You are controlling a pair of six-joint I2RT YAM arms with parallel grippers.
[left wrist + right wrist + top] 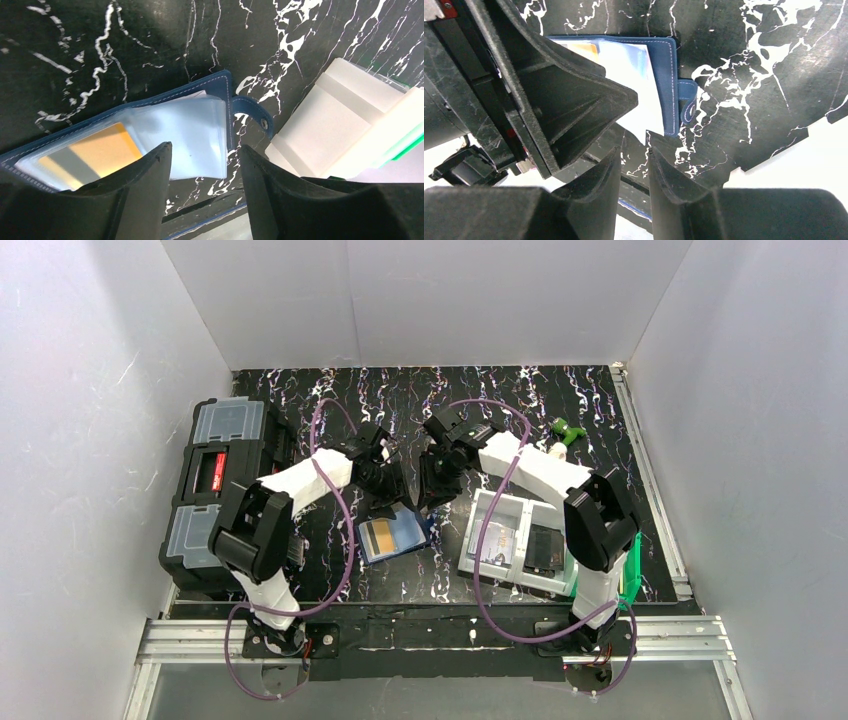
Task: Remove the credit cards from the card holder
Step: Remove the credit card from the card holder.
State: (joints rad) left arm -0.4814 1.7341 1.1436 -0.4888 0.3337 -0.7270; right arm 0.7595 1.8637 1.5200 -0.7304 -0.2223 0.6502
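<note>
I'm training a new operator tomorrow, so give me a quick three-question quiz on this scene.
1. True or false: the card holder lies folded shut on the table.
2. Which colour is the card showing through the clear sleeve? A gold, B red, C green.
3. Fill in: the left gripper is ____, holding nothing.
Key: 1 false, it lies open; 2 A; 3 open.

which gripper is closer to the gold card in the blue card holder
Left. The left gripper hangs over the clear sleeves of the card holder, with the gold card just at its side. The right gripper sits by the snap tab edge, on the far side from the card.
</note>
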